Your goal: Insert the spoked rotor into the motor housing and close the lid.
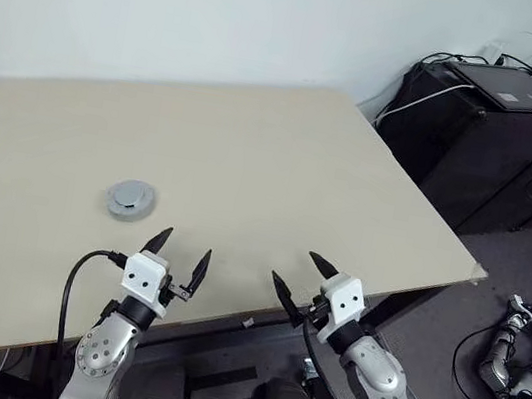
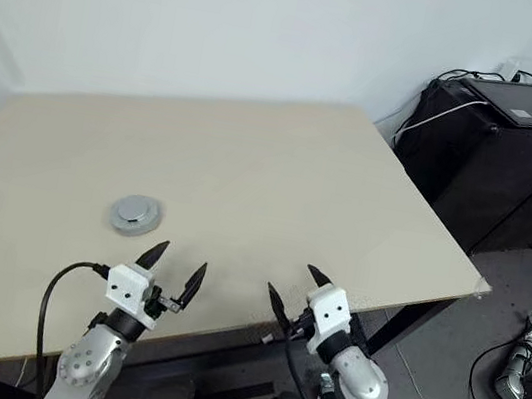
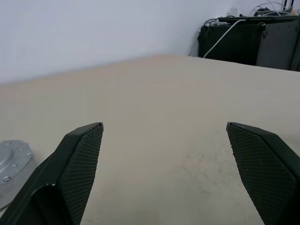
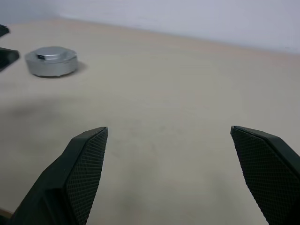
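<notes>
Nearest the camera, the left tool (image 1: pixel 176 258) and the right tool (image 1: pixel 303 273) hover over the near edge of the desk (image 1: pixel 280 172), level and pointing forward. Both have their black fingers spread wide, and nothing sits between them. The wrist views confirm it: each pair of textured fingertips frames only bare desk surface.

A little farther in, ahead and to the left of the left tool, sits a single round grey metal piece (image 1: pixel 130 200). Its top is the lid (image 2: pixel 135 211), smooth side up with a raised centre, resting flat. From the right wrist view the piece reads as a low closed puck, lid flush over a body beneath it, which is presumably the motor housing. The spoked rotor, by that reading, is likely sealed inside, though this cannot be checked from outside.

Judged from this layout, the insertion and the closing both look done, with both tools apart from the assembly. Little seems left beyond standing clear.

Beyond the desk's far right corner stands dark equipment (image 1: pixel 505 126) with cables.
</notes>
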`<control>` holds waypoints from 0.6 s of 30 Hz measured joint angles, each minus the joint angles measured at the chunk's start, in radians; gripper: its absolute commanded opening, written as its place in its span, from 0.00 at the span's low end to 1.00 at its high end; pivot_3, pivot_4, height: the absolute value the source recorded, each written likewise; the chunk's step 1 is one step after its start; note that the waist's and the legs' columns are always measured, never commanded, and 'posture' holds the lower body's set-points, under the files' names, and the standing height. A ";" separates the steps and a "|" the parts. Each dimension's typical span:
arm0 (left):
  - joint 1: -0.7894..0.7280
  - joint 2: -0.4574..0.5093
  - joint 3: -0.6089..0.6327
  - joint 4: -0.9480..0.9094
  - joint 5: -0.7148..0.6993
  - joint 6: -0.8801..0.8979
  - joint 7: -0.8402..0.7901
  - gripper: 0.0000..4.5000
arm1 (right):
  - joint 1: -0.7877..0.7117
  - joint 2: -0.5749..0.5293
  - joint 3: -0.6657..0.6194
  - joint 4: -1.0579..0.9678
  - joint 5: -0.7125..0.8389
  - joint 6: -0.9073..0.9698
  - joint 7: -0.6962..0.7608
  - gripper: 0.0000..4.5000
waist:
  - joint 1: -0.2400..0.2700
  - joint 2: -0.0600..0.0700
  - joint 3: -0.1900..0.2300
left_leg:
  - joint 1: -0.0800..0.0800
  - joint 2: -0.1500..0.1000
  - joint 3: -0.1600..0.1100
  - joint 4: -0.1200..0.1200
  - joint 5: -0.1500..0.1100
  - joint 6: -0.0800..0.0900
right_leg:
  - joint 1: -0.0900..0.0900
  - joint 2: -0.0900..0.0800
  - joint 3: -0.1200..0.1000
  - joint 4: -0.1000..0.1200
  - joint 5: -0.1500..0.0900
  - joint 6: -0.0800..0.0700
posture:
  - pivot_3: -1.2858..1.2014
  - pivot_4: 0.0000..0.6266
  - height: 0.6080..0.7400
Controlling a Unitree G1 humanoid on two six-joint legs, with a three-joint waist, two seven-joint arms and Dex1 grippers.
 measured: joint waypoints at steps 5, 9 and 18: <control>0.006 0.001 0.015 0.011 -0.021 -0.004 0.009 0.99 | 0.009 0.011 -0.004 0.001 -0.011 -0.014 -0.025 1.00 | 0.000 0.000 0.000 | 0.000 0.001 0.000 0.000 0.000 0.000 | 0.000 0.000 0.000 0.000 0.000 0.000 | 0.52 0.00 1.00; -0.002 0.000 0.035 0.011 -0.032 0.001 0.021 0.99 | 0.018 0.024 -0.004 0.005 -0.011 -0.017 -0.038 1.00 | 0.000 0.000 0.000 | 0.000 0.001 0.000 0.000 0.000 0.000 | 0.000 0.000 0.000 0.000 0.000 0.000 | 0.52 0.00 1.00; 0.004 -0.001 0.035 0.011 -0.052 0.010 0.027 0.99 | 0.017 0.031 -0.003 0.024 -0.009 -0.018 -0.036 1.00 | 0.000 0.000 0.000 | 0.000 0.001 0.000 0.000 0.000 0.000 | 0.000 0.000 0.000 0.000 0.000 0.000 | 0.52 0.00 1.00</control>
